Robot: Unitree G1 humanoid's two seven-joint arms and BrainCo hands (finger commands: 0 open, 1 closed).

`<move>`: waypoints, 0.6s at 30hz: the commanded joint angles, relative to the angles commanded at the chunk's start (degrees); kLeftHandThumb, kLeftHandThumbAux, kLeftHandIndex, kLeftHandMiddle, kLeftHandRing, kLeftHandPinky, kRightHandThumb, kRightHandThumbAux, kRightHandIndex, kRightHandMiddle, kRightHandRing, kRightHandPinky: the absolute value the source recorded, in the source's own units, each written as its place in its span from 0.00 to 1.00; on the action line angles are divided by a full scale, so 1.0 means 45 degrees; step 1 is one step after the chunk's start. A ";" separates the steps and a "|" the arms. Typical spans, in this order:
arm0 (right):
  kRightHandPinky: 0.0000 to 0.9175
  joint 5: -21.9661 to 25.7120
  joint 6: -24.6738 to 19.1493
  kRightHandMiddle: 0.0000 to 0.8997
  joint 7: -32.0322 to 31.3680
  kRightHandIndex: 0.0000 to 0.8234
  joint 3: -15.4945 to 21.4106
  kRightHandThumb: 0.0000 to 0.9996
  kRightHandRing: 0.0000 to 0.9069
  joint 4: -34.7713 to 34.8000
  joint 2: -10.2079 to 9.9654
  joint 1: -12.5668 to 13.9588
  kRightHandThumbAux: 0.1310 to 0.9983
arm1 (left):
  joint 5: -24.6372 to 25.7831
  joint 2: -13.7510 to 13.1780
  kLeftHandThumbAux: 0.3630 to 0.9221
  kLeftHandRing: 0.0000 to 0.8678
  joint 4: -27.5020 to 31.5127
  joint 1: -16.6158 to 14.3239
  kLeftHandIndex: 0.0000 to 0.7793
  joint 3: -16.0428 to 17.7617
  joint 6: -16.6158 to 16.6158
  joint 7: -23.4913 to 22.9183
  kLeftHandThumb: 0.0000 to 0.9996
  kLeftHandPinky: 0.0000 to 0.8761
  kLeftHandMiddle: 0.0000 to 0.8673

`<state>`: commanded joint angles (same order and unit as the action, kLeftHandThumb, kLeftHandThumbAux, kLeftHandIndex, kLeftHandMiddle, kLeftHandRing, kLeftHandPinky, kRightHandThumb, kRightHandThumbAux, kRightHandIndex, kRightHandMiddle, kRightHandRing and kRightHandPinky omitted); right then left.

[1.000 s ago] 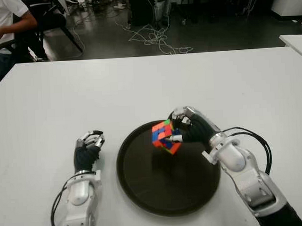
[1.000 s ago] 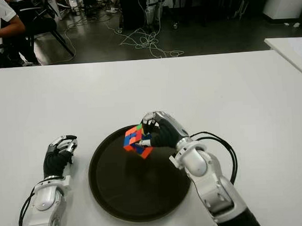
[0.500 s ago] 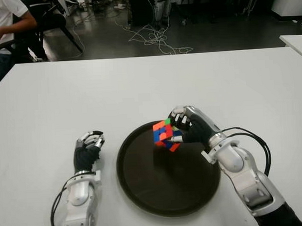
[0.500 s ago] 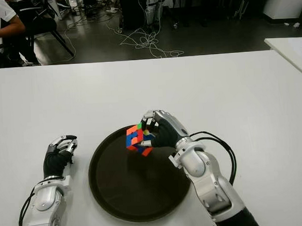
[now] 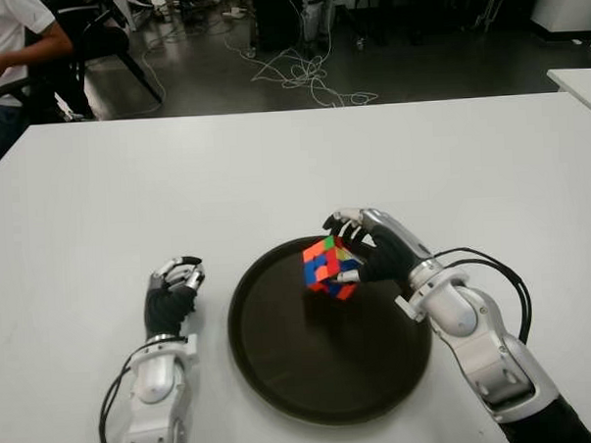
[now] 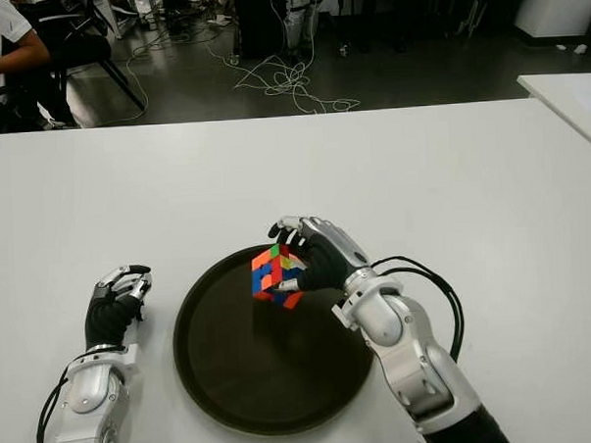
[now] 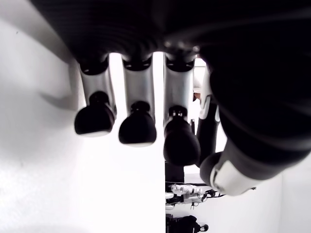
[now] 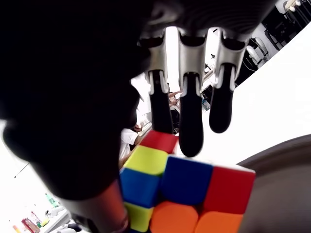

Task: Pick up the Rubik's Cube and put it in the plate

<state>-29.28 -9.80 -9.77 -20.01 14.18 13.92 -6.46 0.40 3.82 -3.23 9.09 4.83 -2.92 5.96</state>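
Over the white table, right hand fingers clasped the Rubik's Cube above the plate; left hand curled, empty.

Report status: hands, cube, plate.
Right hand shut on Rubik's Cube, cube above plate, far side. Left hand curled, holding nothing, left of plate. Nothing in the way.

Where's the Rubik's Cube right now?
In the eye views the Rubik's Cube sits in the right hand, at the far middle part of the dark plate.
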 joint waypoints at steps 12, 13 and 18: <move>0.42 -0.0190 0.0147 0.42 0.0101 0.38 0.0019 0.03 0.42 -0.0170 -0.0035 -0.0007 0.93 | -0.0030 0.0026 0.61 0.95 0.0121 0.0045 0.57 -0.0016 -0.0054 0.0051 0.71 0.93 0.94; 0.42 -0.0182 0.0160 0.42 0.0095 0.38 0.0025 0.04 0.42 -0.0197 -0.0038 -0.0011 0.93 | -0.0035 0.0026 0.61 0.95 0.0121 0.0043 0.57 -0.0014 -0.0059 0.0054 0.71 0.93 0.94; 0.40 -0.0271 0.0319 0.41 0.0112 0.37 -0.0019 0.05 0.40 -0.0380 0.0014 -0.0082 0.93 | -0.0077 -0.0030 0.61 0.95 0.0100 0.0057 0.57 -0.0053 0.0017 -0.0021 0.71 0.92 0.94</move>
<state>-30.50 -8.37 -9.27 -20.10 12.47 13.98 -6.83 0.06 3.69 -2.78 9.34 4.59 -2.84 5.86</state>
